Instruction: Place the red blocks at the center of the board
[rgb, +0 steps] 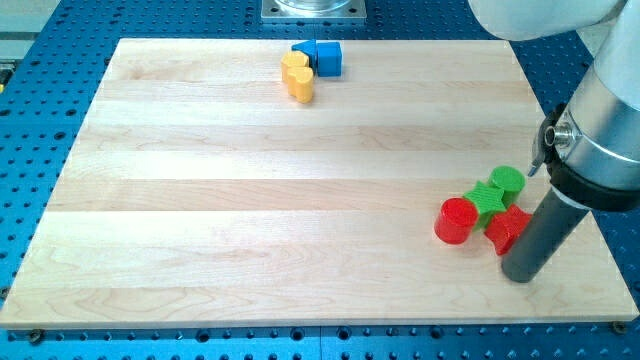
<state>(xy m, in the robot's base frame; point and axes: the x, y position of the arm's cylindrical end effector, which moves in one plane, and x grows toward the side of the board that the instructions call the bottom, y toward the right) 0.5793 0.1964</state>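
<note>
Two red blocks (457, 221) (508, 229), two green blocks (488, 199) (507, 181), two yellow blocks (297, 77) and two blue blocks (323, 57) dot a pale wooden board (250, 200).

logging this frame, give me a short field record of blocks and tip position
red blocks: red cylinder and a second red block, lower right of the board
green blocks: green star, green cylinder, touching the reds
top cluster: yellow blocks against blue blocks
tip: my tip just right of and below the second red block
board centre: no red blocks there
</note>
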